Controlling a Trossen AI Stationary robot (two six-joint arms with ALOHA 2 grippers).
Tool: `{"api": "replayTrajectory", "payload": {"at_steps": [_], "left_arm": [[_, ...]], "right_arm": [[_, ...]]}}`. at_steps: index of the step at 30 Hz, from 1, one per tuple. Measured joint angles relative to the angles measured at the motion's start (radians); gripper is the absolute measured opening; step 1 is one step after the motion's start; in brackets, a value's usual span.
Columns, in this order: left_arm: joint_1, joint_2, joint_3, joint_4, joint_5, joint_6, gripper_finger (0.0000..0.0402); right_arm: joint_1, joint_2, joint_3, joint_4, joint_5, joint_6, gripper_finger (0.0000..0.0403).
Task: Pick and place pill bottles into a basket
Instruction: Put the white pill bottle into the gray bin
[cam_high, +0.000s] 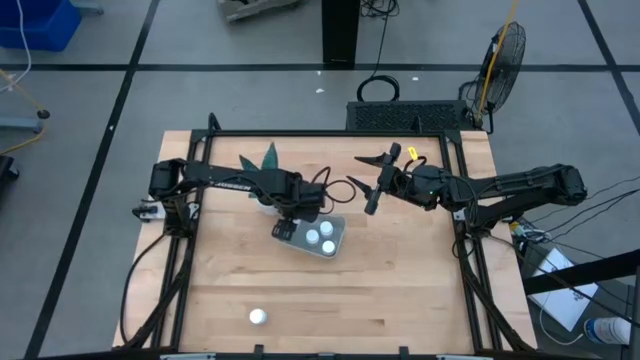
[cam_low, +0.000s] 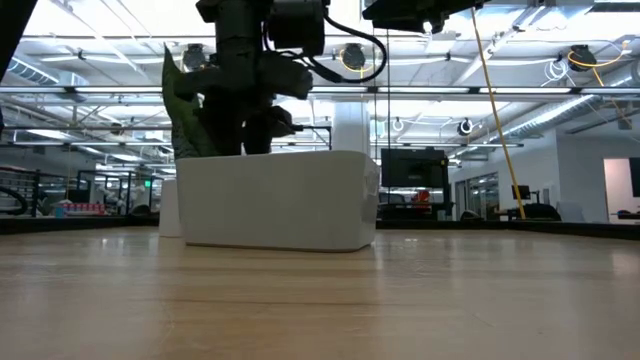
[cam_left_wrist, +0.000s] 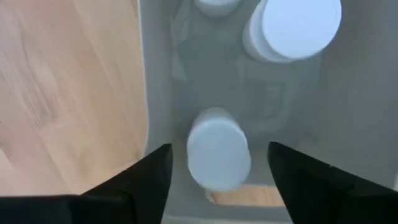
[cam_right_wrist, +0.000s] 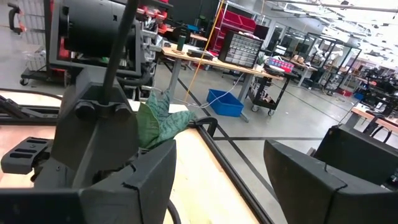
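We saw the left pincer (cam_left_wrist: 214, 177) poised over the basket (cam_high: 333, 247) at mid-tabletop (cam_high: 400, 290), fingers spread wide around a bottle (cam_left_wrist: 217, 155) lying loose inside, beside upright bottles (cam_high: 319, 236). One more bottle (cam_high: 258, 317) stood alone near the front edge. The right pincer (cam_high: 374, 182) hung wide and empty above the tabletop's rear.

Wooden table (cam_high: 400, 290) w/ black frame.
On it: grey-blue basket (cam_high: 337, 243) near centre, plant pot (cam_high: 262, 204) just behind it, lone pill bottle (cam_high: 258, 317) near front edge.
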Motion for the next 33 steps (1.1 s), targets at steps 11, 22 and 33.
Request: {"api": "replayTrajectory", "payload": {"at_steps": [11, 22, 33], "left_arm": [[-0.021, -0.006, 0.032, 0.054, -0.025, -0.051, 0.0286], [-0.113, -0.006, 0.317, -0.128, -0.044, -0.098, 0.0281], [-0.314, -0.007, 0.439, -0.445, 0.039, -0.424, 0.0282]], "right_arm": [[0.000, 0.000, 0.000, 0.000, 0.001, 0.000, 0.0235], [0.000, -0.001, 0.000, -0.004, 0.002, -0.004, 0.0235], [0.000, -0.035, 0.000, -0.046, 0.006, -0.008, 0.0235]]}}
